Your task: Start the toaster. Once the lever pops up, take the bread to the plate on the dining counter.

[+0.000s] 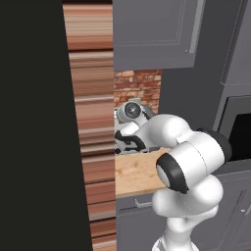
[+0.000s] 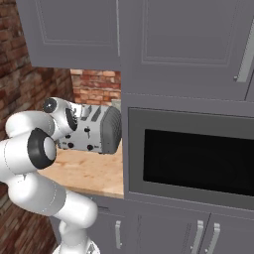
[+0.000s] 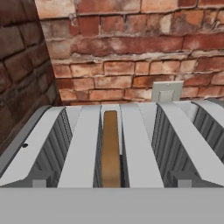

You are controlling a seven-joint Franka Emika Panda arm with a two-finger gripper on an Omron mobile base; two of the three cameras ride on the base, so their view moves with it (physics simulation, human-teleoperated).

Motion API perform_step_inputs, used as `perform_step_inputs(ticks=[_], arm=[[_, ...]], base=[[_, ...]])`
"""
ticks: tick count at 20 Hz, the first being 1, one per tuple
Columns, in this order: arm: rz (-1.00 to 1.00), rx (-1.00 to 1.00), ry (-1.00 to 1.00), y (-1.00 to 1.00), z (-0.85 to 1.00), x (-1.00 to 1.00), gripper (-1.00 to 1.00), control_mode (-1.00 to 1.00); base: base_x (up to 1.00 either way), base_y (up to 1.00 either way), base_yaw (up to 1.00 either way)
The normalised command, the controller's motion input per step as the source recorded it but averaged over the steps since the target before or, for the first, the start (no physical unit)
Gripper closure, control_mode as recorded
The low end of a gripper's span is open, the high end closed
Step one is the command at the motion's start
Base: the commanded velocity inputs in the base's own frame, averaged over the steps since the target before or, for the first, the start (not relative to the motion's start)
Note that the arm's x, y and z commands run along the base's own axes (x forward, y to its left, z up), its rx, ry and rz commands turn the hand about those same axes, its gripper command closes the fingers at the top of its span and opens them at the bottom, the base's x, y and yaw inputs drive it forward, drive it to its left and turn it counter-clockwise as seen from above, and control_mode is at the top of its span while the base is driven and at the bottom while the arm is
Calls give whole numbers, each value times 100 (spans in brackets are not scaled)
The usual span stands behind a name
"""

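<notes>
In the toaster point(image 3: 131, 144) slot, bread point(image 3: 110, 148) edge-up, walls close beside.

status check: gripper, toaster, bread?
Gripper open, nothing held, above the toaster. Bread sits on edge in a middle slot, top edge showing. Brick wall and an outlet plate behind; nothing blocking the slots.

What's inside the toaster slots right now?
One slice of bread stands on edge in a middle slot of the toaster. The other slots look empty; the slice's lower part is hidden inside.
</notes>
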Motion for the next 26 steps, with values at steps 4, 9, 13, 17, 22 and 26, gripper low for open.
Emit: perform_step_inputs(ticks=[4,9,13,17,22,26], arm=[[0,0,0,0,0,0,-100,-100],[0,0,0,0,0,0,-100,-100],[0,0,0,0,0,0,-100,-100],[0,0,0,0,0,0,-100,-100],[0,0,0,0,0,0,-100,-100],[0,0,0,0,0,0,-100,-100]], base=[[0,0,0],[0,0,0],[0,0,0],[0,0,0],[0,0,0],[0,0,0]])
